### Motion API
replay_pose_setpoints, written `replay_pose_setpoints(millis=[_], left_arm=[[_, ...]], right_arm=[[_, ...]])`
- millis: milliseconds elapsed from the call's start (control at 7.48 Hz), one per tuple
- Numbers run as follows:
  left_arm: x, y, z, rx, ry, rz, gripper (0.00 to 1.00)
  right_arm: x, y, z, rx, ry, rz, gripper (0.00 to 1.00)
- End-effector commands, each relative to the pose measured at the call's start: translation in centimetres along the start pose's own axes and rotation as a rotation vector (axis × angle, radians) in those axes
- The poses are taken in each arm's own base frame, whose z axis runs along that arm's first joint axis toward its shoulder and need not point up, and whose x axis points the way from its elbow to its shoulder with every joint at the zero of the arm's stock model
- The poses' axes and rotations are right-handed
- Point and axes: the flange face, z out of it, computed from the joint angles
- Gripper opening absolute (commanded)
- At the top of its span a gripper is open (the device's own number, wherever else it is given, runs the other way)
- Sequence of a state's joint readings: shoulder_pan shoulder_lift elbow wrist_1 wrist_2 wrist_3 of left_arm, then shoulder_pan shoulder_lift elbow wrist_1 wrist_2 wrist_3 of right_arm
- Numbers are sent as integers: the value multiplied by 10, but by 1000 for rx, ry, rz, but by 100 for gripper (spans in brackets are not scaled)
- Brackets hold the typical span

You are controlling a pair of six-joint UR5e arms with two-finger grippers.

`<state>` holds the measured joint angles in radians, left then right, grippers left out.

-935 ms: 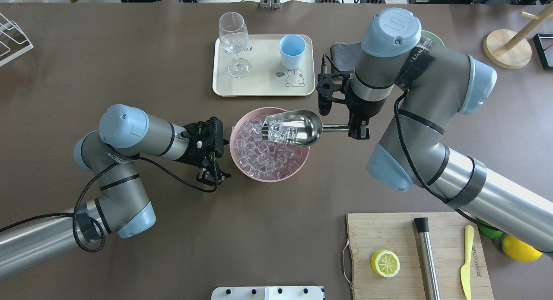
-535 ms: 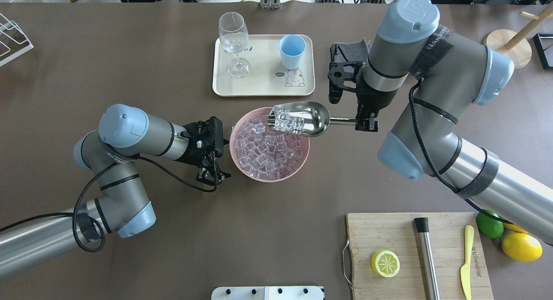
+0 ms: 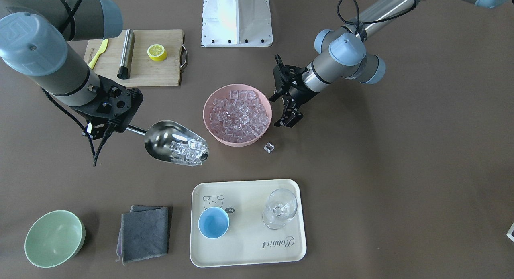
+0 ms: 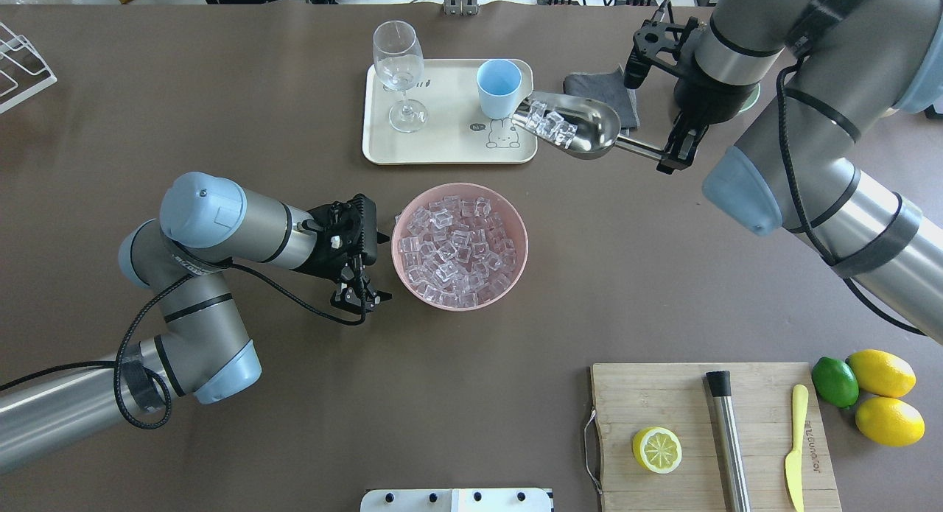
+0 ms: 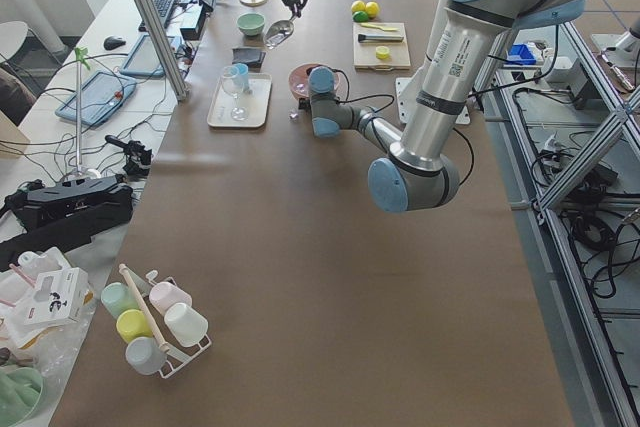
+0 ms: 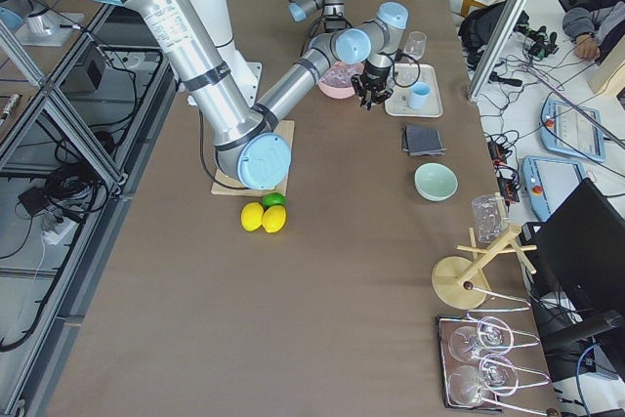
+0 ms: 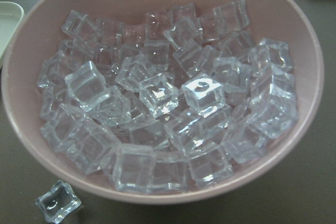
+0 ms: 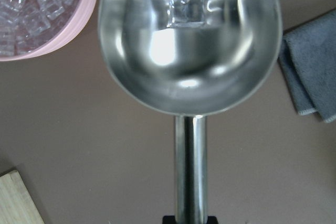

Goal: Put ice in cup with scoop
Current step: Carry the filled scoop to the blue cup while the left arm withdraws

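Observation:
The silver scoop holds several clear ice cubes at its mouth. My right gripper is shut on the scoop's handle and holds it in the air, mouth pointing at the light-blue cup and just right of it. The scoop also shows in the front view and the right wrist view. The cup stands on a cream tray. My left gripper is open and empty beside the left rim of the pink bowl, which is full of ice.
One loose ice cube lies on the table by the bowl. A stemmed glass stands on the tray. A grey cloth and green bowl lie beyond the scoop. A cutting board holds a lemon half, steel cylinder and knife.
My right arm has lifted the scoop with its ice off the pink bowl and carried it forward and right to the tray's edge beside the cup. The left arm has shifted slightly.

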<state>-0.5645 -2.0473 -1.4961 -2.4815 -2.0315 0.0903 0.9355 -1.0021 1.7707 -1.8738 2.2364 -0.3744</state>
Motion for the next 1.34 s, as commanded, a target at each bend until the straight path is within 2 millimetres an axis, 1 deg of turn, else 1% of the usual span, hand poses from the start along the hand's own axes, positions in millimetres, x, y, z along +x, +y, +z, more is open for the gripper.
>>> replay_pose_setpoints(millis=[0,134,267,401,535,668,802,935,1069,1203], left_arm=[[-6,3,-34,0,49,-4,99],[-11,-7,-53,-38,61,59,99],[-3,-32,-79,-119,70,96,99],[5,-44,-97,-172,76,93,99],[4,-35,-115,-210,70,72,99],[0,-22,-131,-270,67,21,99],[-6,-19,-144,-353,66,-46,99],[-17,-15,-160,-417,57,-122,99],[-47,8,-190,-425,60,-216,99],[-77,51,-230,-430,35,-324,99]], right_arm=[[22,6,-23,-9,41,316,0],[31,-19,-30,-24,67,351,0],[49,-42,-24,-72,101,373,0],[57,-54,-23,-84,106,379,0],[67,-71,-21,-101,105,379,0],[73,-94,-17,-126,118,377,0],[72,-110,-12,-158,148,346,0],[70,-121,-4,-183,152,336,0],[59,-134,-8,-251,183,279,0],[53,-135,-4,-296,197,230,0]])
